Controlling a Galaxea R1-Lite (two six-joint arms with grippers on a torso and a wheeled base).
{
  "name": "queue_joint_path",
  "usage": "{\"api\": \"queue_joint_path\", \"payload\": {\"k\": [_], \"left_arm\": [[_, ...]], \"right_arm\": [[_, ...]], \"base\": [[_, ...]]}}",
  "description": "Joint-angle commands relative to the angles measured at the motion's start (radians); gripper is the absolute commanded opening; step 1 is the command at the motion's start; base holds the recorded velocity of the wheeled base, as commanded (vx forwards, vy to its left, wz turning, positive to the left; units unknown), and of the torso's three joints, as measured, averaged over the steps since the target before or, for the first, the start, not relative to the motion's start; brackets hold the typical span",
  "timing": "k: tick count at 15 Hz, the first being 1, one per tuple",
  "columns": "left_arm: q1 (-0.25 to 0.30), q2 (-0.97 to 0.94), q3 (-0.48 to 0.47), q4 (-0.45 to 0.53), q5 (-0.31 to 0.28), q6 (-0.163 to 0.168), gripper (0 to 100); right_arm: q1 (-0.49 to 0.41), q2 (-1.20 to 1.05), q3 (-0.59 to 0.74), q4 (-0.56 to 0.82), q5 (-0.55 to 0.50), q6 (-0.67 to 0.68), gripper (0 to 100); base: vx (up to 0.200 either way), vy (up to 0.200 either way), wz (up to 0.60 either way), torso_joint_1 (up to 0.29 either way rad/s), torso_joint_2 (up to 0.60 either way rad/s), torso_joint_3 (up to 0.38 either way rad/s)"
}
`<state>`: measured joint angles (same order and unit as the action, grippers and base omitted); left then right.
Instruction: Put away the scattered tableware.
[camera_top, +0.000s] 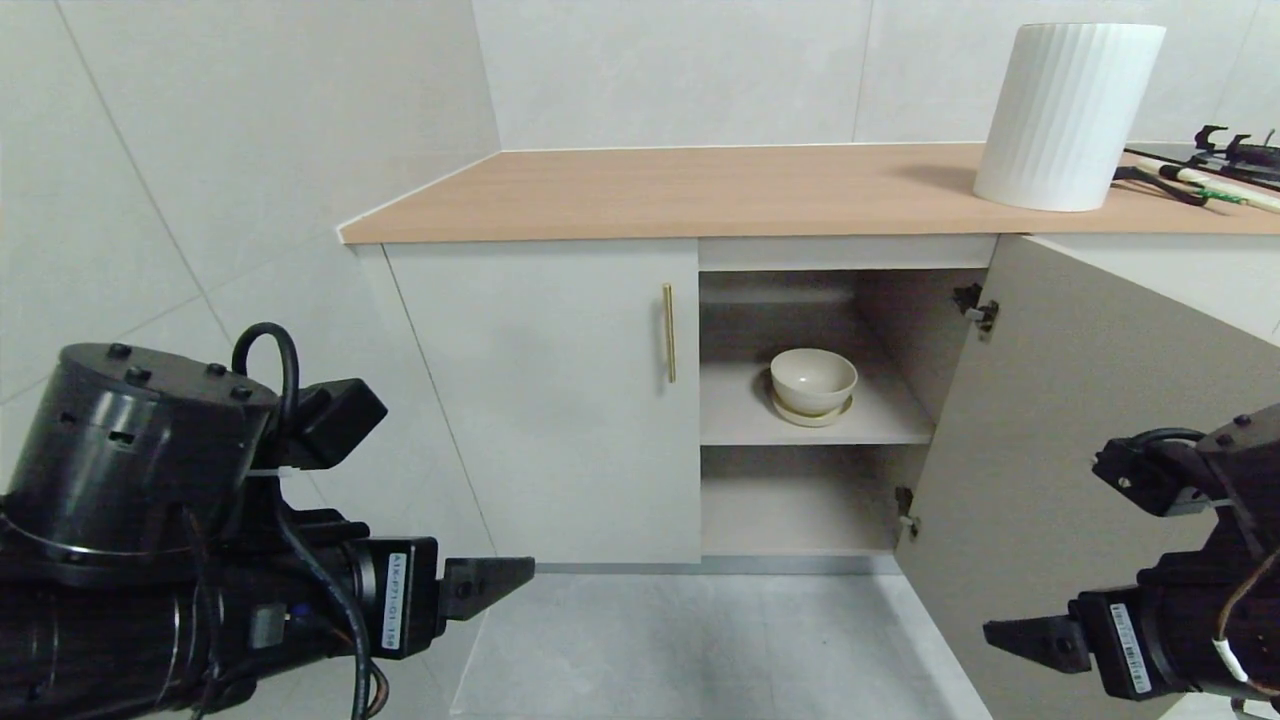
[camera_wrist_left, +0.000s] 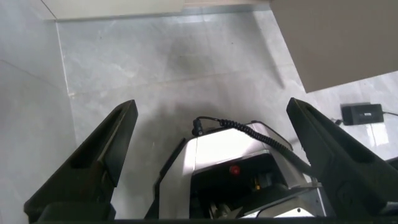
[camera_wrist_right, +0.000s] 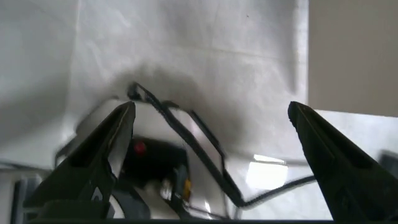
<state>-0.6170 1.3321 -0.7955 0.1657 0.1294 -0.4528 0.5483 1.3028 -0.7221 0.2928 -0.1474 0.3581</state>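
Note:
A cream bowl sits on a matching small plate on the middle shelf of the open cabinet. My left gripper hangs low at the left, in front of the closed cabinet door, well short of the bowl. In the left wrist view the left gripper is open over the grey floor, with nothing between its fingers. My right gripper is low at the right, beside the swung-out door. The right gripper is open too and holds nothing.
The cabinet's right door stands wide open toward me; the left door with a gold handle is closed. A white ribbed cylinder and some tools rest on the wooden countertop. The lower shelf is bare.

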Motion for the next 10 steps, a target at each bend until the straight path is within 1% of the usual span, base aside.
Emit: {"api": "queue_joint_path", "payload": {"k": [1, 2, 4, 6, 10], "left_arm": [[0.000, 0.002, 0.002, 0.000, 0.001, 0.002, 100], [0.000, 0.002, 0.002, 0.000, 0.001, 0.002, 100], [0.000, 0.002, 0.002, 0.000, 0.003, 0.002, 100], [0.000, 0.002, 0.002, 0.000, 0.001, 0.002, 100], [0.000, 0.002, 0.002, 0.000, 0.001, 0.002, 100]], "right_arm": [[0.001, -0.034, -0.020, 0.043, -0.001, -0.013, 100], [0.001, -0.048, -0.033, 0.105, -0.003, -0.027, 100], [-0.001, -0.071, -0.040, 0.177, -0.004, -0.064, 100], [0.001, -0.082, -0.040, 0.227, -0.038, -0.093, 100], [0.001, -0.122, -0.039, 0.313, -0.052, -0.159, 100]], "base": [[0.000, -0.200, 0.00, 0.002, 0.00, 0.002], [0.000, -0.200, 0.00, 0.012, 0.01, -0.012], [0.000, -0.200, 0.00, 0.000, 0.00, 0.002], [0.000, -0.200, 0.00, 0.002, 0.01, 0.002], [0.000, -0.200, 0.00, 0.004, 0.01, -0.001]]}}
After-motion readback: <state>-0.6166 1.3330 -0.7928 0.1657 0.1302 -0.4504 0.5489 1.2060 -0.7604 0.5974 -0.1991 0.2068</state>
